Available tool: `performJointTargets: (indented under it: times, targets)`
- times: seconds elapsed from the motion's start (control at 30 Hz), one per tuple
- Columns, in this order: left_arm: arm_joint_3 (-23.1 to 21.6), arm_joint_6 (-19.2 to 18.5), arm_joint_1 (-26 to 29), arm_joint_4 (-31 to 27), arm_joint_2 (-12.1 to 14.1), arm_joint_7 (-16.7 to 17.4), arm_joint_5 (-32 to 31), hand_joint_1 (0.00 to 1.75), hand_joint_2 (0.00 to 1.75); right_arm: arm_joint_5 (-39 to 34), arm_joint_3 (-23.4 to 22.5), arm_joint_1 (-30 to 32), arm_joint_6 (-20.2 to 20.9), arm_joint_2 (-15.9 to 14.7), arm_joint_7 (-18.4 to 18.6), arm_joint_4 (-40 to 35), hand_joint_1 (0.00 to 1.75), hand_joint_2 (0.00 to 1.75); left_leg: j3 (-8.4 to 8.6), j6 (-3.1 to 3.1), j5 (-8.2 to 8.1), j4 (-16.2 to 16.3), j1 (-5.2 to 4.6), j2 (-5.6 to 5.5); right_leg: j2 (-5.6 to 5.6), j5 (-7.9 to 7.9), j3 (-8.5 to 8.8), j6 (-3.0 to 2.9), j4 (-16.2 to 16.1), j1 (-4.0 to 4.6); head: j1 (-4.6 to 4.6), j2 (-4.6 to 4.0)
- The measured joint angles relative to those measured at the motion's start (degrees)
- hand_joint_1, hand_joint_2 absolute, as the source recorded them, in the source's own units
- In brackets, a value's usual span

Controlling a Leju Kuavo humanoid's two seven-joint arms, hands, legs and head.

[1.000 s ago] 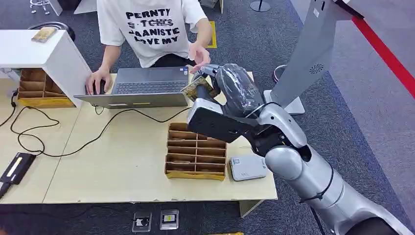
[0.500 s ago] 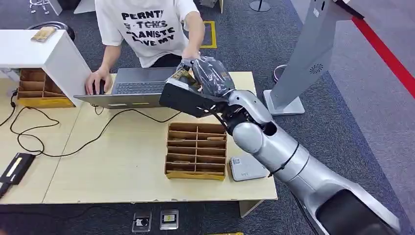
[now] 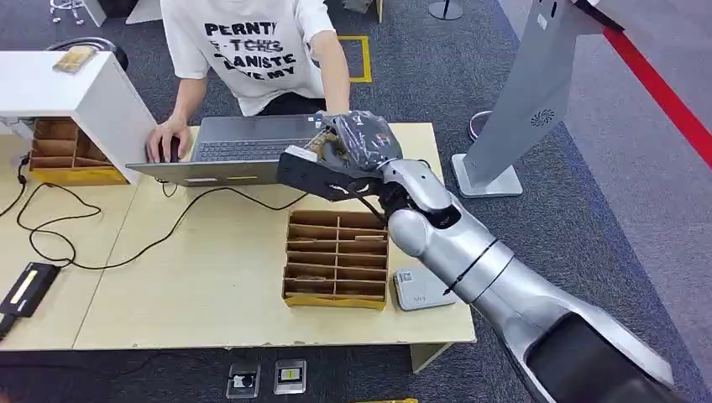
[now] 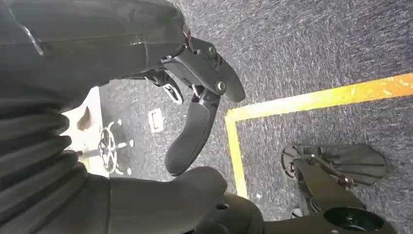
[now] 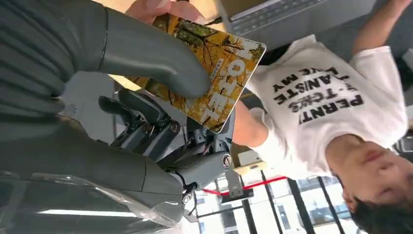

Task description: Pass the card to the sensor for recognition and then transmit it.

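Observation:
My right hand point(image 3: 353, 147), wrapped in clear plastic, reaches over the table's far edge beside the laptop point(image 3: 243, 147). It pinches a yellow picture card point(image 5: 214, 73) between thumb and fingers point(image 5: 160, 131); the card's edge point(image 3: 317, 145) peeks out by the laptop's corner. A person's hand point(image 5: 156, 7) touches the card's end, with the forearm point(image 3: 332, 84) coming down to it. The small grey-white sensor point(image 3: 422, 288) lies on the table near the front right, much nearer me than my hand. My left hand point(image 4: 195, 122) hangs over the carpet, fingers apart, holding nothing.
A cardboard card organiser point(image 3: 337, 259) stands beside the sensor. The person point(image 3: 252, 50) sits behind the laptop, other hand on a mouse. A white shelf point(image 3: 75, 84) over another cardboard box point(image 3: 63, 151) stands far left; cables and a black device point(image 3: 29, 287) lie left. A grey stand point(image 3: 529, 92) is right.
My right arm swung left and away from me, lowering the card by the laptop's corner. The person's hand came down onto the card.

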Motion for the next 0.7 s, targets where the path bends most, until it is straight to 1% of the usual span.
performJointTargets:
  times: [0.13, 0.17, 0.2, 0.23, 0.33, 0.37, 0.53, 0.57, 0.7]
  targets:
    - [-0.35, 0.0, 0.0, 0.0, 0.09, 0.0, 0.0, 0.58, 1.75, 1.18, 0.0, 0.03, 0.39, -0.11, 1.09, 0.96, 1.75, 1.75, 0.0, 0.0, 0.0, 0.0, 0.0, 0.01, 0.01, 0.0, -0.01, 0.0, 0.0, 0.0, 0.0, 0.0]
    - [-0.52, 0.0, 0.0, 0.0, 0.11, 0.0, 0.0, 0.58, 1.75, 1.29, 0.0, 0.03, 0.42, -0.15, 1.14, 1.12, 0.65, 1.75, 0.0, 0.0, 0.0, 0.0, 0.0, 0.01, 0.02, 0.0, -0.02, 0.0, 0.0, 0.0, 0.0, 0.0]
    - [-0.68, 0.0, 0.0, 0.0, 0.13, 0.0, 0.02, 0.59, 1.75, 1.44, 0.0, 0.03, 0.48, -0.17, 1.31, 1.29, 0.0, 1.75, 0.0, 0.0, 0.0, 0.0, 0.0, 0.02, 0.02, 0.0, -0.02, 0.0, 0.0, 0.0, 0.0, 0.0]
    - [-0.85, 0.0, 0.0, 0.0, 0.2, 0.0, 0.04, 0.58, 1.75, 1.53, 0.02, 0.03, 0.61, -0.2, 1.6, 1.38, 0.0, 1.75, 0.0, 0.0, 0.0, 0.0, 0.0, 0.02, 0.03, 0.0, -0.02, 0.0, 0.0, 0.0, 0.0, 0.0]
    - [-1.29, 0.02, 0.01, 0.0, 0.28, 0.04, 0.07, 0.63, 1.75, 1.9, 0.0, 0.08, 1.14, -0.33, 2.56, 1.73, 0.0, 1.75, 0.0, 0.0, 0.0, 0.0, 0.0, 0.02, 0.03, 0.0, -0.03, 0.0, 0.0, 0.0, 0.0, 0.0]
    - [-1.36, 0.02, 0.01, 0.0, 0.35, 0.13, 0.09, 0.61, 1.75, 2.01, 0.0, 0.12, 1.38, -0.37, 2.89, 1.75, 0.0, 1.75, 0.0, 0.0, 0.0, 0.0, 0.0, 0.03, 0.03, 0.0, -0.04, 0.0, 0.0, 0.0, 0.0, 0.0]
    - [-1.64, 0.15, 0.01, 0.0, 0.48, 0.37, 0.68, 0.63, 1.75, 2.41, 0.0, 0.44, 2.67, -0.74, 4.05, 1.73, 0.0, 1.75, 0.0, 0.0, 0.0, 0.0, 0.0, 0.04, 0.04, 0.0, -0.04, 0.0, 0.0, 0.0, -0.02, 0.0]
    - [-1.64, 0.18, 0.01, 0.0, 0.5, 0.37, 0.74, 0.61, 1.75, 2.41, 0.0, 0.47, 2.78, -0.81, 4.09, 1.73, 0.0, 1.75, 0.0, 0.0, 0.0, 0.0, 0.0, 0.04, 0.04, 0.0, -0.04, 0.0, 0.0, 0.0, 0.02, 0.0]
    - [-1.64, 0.24, 0.01, 0.0, 0.55, 0.37, 1.27, 0.63, 1.75, 2.3, -0.02, 0.72, 2.78, -0.98, 4.04, 1.69, 0.0, 1.75, 0.0, 0.0, 0.0, 0.01, 0.0, 0.04, 0.04, 0.0, -0.04, 0.0, 0.0, 0.0, 0.0, 0.0]
